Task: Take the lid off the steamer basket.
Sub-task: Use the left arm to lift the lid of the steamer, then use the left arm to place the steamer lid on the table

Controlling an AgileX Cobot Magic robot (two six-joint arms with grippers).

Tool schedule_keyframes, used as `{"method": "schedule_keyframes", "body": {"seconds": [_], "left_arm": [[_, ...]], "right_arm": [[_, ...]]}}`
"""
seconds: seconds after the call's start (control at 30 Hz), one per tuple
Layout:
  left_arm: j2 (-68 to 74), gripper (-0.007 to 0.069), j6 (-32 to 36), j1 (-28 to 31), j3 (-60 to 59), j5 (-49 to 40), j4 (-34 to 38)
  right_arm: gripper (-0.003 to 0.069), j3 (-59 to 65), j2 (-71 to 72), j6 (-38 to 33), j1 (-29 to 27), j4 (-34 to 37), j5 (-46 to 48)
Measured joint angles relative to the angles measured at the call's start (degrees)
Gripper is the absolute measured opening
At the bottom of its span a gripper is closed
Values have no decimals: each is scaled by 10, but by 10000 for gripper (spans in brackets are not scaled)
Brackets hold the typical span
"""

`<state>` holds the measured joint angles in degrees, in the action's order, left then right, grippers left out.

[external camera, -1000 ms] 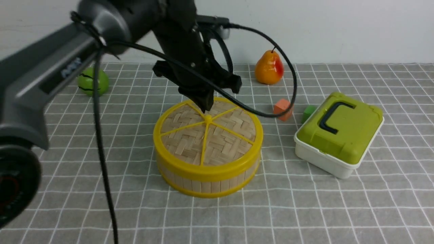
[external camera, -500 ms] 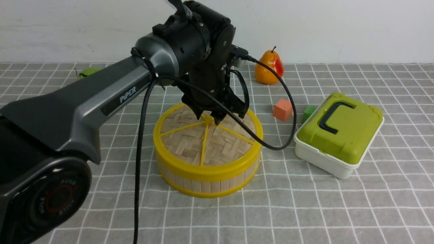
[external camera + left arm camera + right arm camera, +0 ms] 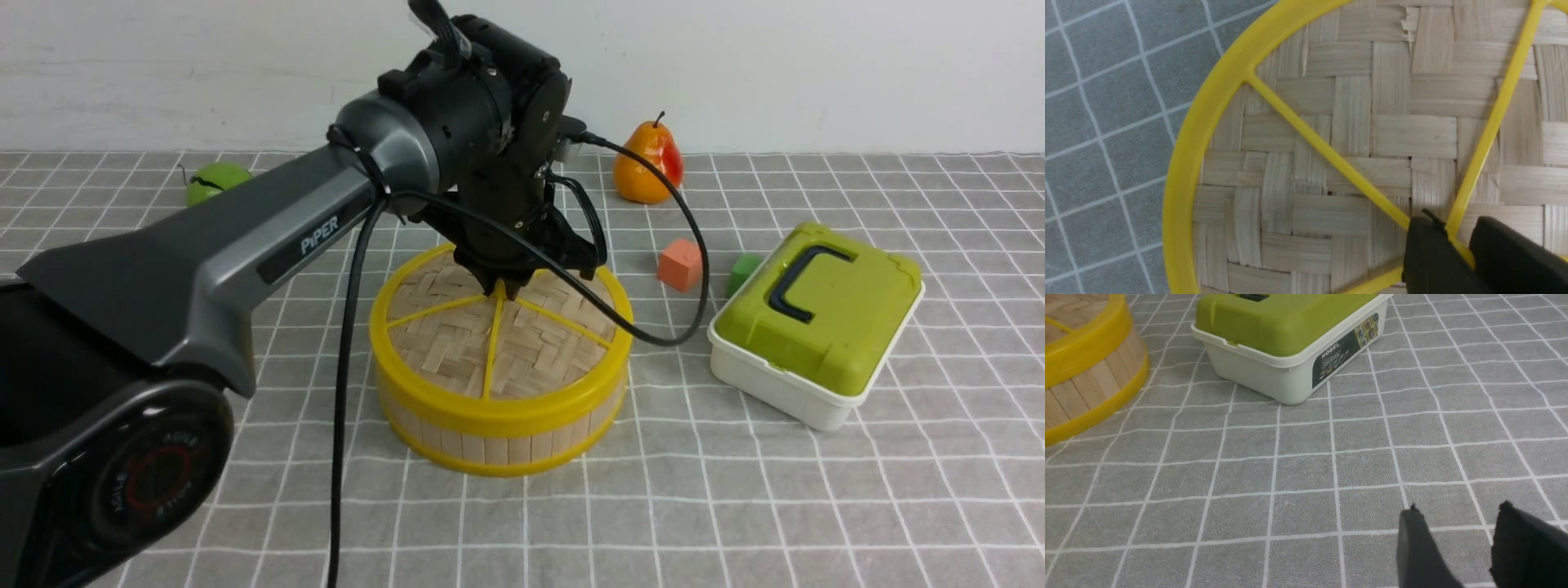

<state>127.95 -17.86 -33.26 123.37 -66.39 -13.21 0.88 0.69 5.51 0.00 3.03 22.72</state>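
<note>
The steamer basket (image 3: pixel 490 441) stands mid-table on the grey checked cloth, with the woven lid (image 3: pixel 457 335) lying flat on top of it. My left gripper (image 3: pixel 504 290) points down at a tilt at the lid's centre. In the left wrist view its two black fingers (image 3: pixel 1429 253) pinch the yellow hub where the spokes meet, so the left gripper (image 3: pixel 1459 245) is shut on the lid (image 3: pixel 1351 134). My right gripper (image 3: pixel 1457 522) hovers low over bare cloth, open and holding nothing. It is well to the right of the basket (image 3: pixel 1081 388) and does not show in the front view.
A white box with a green lid (image 3: pixel 816 318) sits right of the basket. Behind are an orange cube (image 3: pixel 680 264), a small green cube (image 3: pixel 741 269), a pear (image 3: pixel 649 163) and a green fruit (image 3: pixel 214 180) at far left. The left arm's cable (image 3: pixel 653 327) loops beside the basket.
The left arm has swung in and lowered over the lid's centre. Its jaws stood apart astride the hub half a second ago and have now closed onto it. The lid has not moved.
</note>
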Motion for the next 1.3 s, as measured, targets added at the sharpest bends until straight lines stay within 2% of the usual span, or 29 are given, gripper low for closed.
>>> {"method": "schedule_keyframes", "body": {"seconds": [0.33, 0.6, 0.83, 0.9, 0.97, 1.1, 1.17, 1.3], "left_arm": [[-2, 106, -2, 0, 75, -38, -2], [-73, 106, 11, 15, 131, -48, -33], [-124, 106, 25, 104, 132, -48, -40], [-127, 106, 10, 156, 110, -48, -43], [-127, 106, 6, 174, 99, -48, -44], [-126, 106, -30, 244, -10, -37, -44], [-125, 106, -50, 258, -59, -4, -44], [-117, 106, -92, 273, -166, 116, -44]], "right_arm": [[242, 0, 0, 0, 0, 0, 0], [242, 0, 0, 0, 0, 0, 0], [242, 0, 0, 0, 0, 0, 0], [242, 0, 0, 0, 0, 0, 0], [242, 0, 0, 0, 0, 0, 0], [242, 0, 0, 0, 0, 0, 0], [242, 0, 0, 0, 0, 0, 0], [242, 0, 0, 0, 0, 0, 0]]}}
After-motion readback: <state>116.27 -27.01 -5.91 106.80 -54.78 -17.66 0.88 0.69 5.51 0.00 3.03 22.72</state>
